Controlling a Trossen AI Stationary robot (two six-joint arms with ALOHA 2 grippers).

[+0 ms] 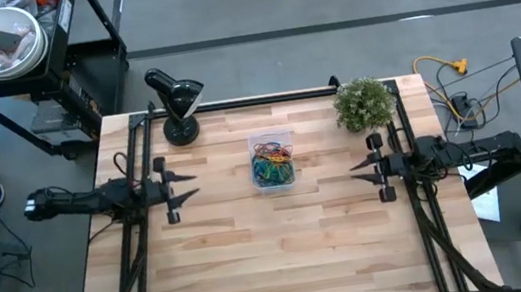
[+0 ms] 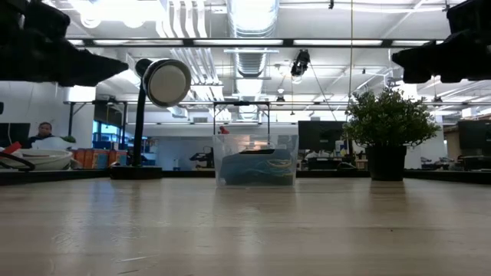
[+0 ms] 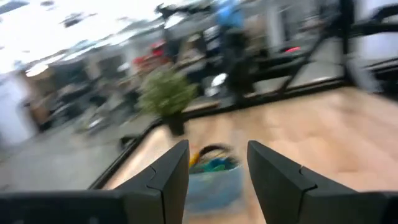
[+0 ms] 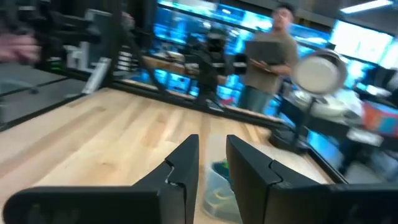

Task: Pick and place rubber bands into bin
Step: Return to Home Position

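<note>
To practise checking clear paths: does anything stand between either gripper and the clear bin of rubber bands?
Nothing visible does. Only bare table lies between the bin and the left gripper or the right gripper; the lamp and plant stand farther back.

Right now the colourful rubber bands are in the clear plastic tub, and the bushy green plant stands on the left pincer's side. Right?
No. The high view shows the bushy green potted plant at the back corner on the right pincer's side; the black desk lamp is on the left pincer's. The colourful rubber bands are in the clear plastic tub.
</note>
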